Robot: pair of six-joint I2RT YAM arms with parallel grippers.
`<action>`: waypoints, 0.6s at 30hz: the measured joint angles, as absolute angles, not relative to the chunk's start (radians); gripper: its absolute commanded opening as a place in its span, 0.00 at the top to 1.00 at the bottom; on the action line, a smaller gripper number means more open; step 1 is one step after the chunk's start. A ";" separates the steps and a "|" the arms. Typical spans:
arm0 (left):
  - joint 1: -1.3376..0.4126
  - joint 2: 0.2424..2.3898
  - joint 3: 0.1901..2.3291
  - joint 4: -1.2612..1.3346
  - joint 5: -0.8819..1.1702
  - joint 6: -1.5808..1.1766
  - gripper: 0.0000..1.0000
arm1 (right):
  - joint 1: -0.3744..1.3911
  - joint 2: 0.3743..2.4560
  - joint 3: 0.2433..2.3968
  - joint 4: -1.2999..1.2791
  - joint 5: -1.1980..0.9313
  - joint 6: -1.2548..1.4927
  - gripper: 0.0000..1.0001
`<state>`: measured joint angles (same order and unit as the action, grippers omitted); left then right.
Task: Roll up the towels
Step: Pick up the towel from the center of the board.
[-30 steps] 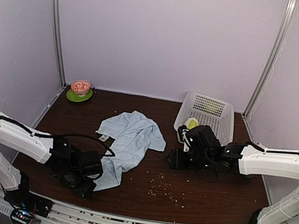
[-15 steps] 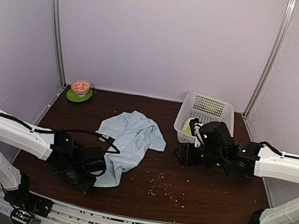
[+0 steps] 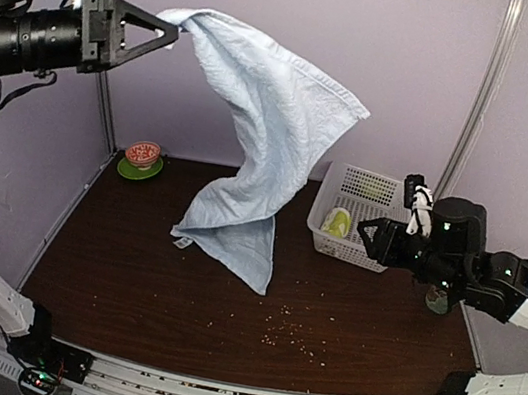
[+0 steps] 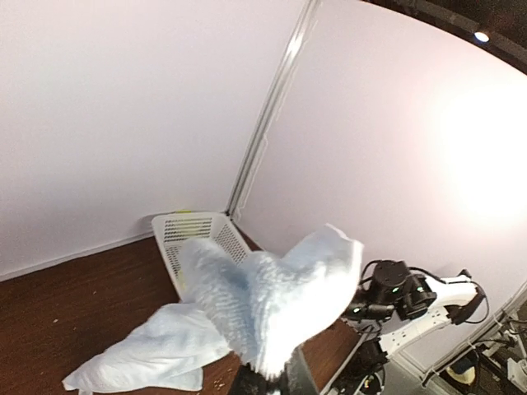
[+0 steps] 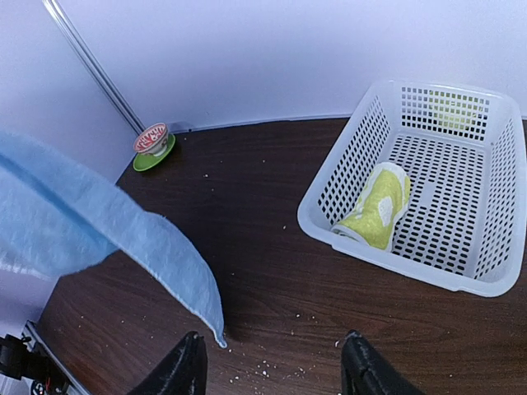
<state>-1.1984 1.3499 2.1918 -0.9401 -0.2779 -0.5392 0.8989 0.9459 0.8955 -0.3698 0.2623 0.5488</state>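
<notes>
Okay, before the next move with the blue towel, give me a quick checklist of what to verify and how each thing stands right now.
1. Left gripper shut on a corner of the light-blue towel: ok.
2. Towel fully clear of the table: not ok, its lower end lies on the wood.
3. Towel hanging flat: not ok, twisted and bunched.
4. Right gripper open and empty: ok.
5. Yellow-green towel rolled inside the white basket: ok.
6. Cup and saucer apart from the towel: ok.
</notes>
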 measured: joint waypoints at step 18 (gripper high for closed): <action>-0.856 1.080 1.672 -0.867 -0.242 -0.573 1.00 | 0.949 1.377 0.775 -0.158 0.030 0.588 0.42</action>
